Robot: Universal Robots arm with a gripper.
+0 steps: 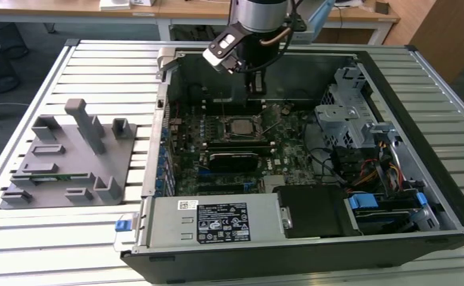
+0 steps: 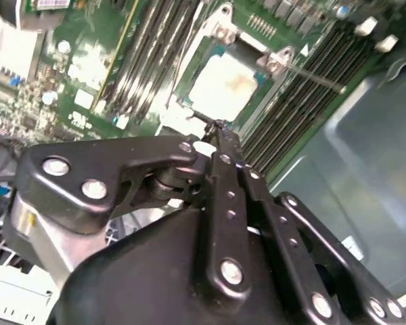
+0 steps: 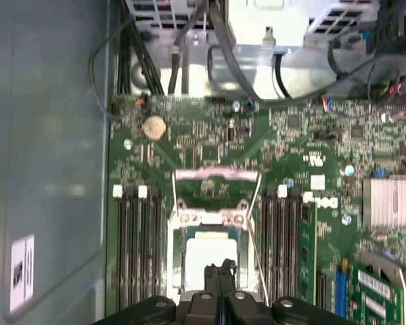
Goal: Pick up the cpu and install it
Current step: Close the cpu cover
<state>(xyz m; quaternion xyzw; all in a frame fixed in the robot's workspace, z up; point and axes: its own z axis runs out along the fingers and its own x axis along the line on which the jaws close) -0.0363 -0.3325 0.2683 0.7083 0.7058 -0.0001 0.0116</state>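
The arm [image 1: 262, 15] reaches down into the open case [image 1: 312, 77], and the claw [image 1: 255, 89] hangs over the green board [image 1: 288, 158]. Its two black fingers are pressed tight together at the tips, and there is nothing between them. You can see this in both wrist views, where the tips [image 2: 218, 128] [image 3: 220, 269] meet in a point. The cpu [image 1: 238, 126] lies flat under the claw, a little square with a shiny pale top. It sits inside the socket [image 3: 216, 217], with the socket's metal frame all around it. In the first wrist view the tips point at the near edge of the cpu [image 3: 206, 254]. In the second wrist view the cpu [image 2: 223, 84] is just past the tips. From the exterior view the claw looks to be up in the air above the cpu, not touching it. Long dark slots [image 3: 139, 250] run along both sides of the socket, so they are on either side of the claw too. A round silver battery [image 3: 153, 126] sits on the board [image 3: 210, 135] farther from the claw, past the socket. Well away from the claw, outside the case on the exterior view's left, a grey tray [image 1: 65, 161] rests on the table [image 1: 96, 71]. A thin green stick [image 1: 53, 176] lies in the tray.
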